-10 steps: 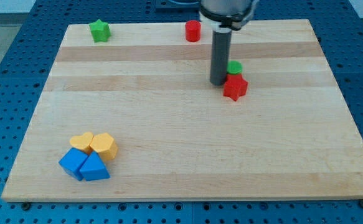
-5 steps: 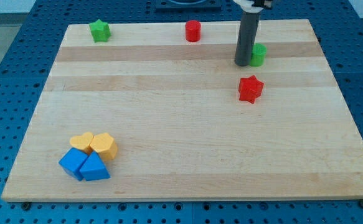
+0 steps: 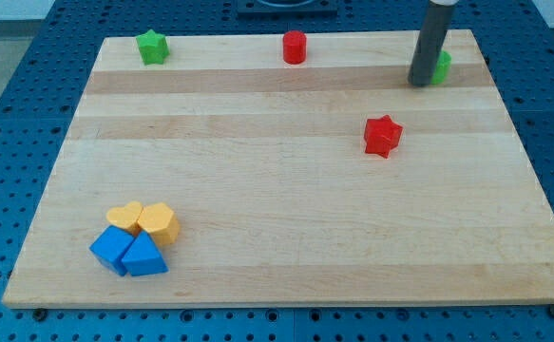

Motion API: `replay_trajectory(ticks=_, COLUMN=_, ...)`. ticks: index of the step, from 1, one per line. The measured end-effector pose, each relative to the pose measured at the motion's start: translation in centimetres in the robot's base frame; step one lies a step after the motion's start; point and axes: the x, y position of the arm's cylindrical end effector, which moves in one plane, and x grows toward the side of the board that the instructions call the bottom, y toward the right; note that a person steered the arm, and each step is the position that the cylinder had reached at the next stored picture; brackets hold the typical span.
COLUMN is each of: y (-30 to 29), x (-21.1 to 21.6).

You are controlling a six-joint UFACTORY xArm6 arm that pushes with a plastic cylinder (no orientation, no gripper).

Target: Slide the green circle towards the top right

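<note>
My tip, a bare dark rod with nothing to clench or release, touches the left flank of the small green circle block, which sits near the light wooden counter's top-right corner, just right of it.

My tip is pressing against the green circle — sitting near the board's top right corner.
</note>
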Motion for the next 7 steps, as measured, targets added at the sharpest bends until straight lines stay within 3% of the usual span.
replay_trajectory(ticks=4, y=4.7, x=-0.3)
replay_trajectory(ticks=7, y=4.4, x=-4.6)
